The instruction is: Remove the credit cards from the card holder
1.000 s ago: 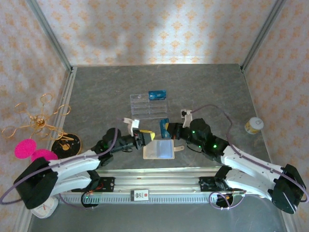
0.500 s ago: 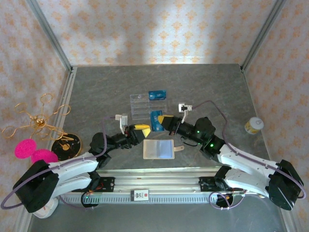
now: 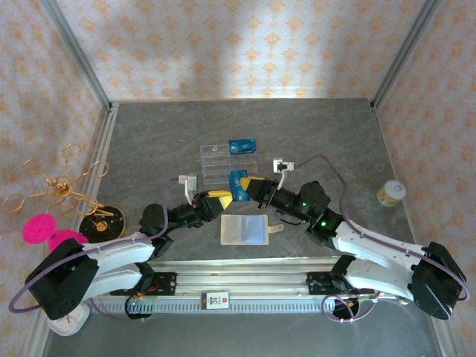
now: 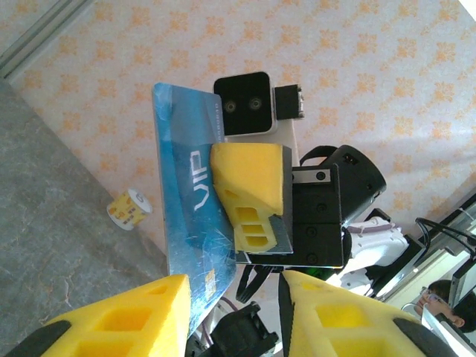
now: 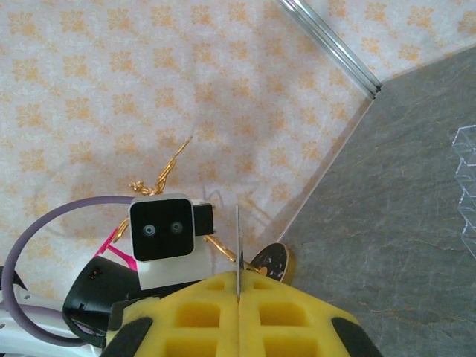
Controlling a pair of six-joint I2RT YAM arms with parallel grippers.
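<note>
Over mottled tabletop [image 3: 149, 141], right end effector [image 3: 250, 184] pinches flat blue card [image 3: 237, 186].

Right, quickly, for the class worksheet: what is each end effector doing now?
Left end effector: open, fingers apart by the credit card.
Right end effector: closed on the credit card.

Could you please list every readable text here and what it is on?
"VIP": white letters on the blue credit card, left wrist view.
White label on the near rail: too small to read.
Print on the yellow container: blurred.
Marks on the second blue card in the clear tray: too small.
</note>
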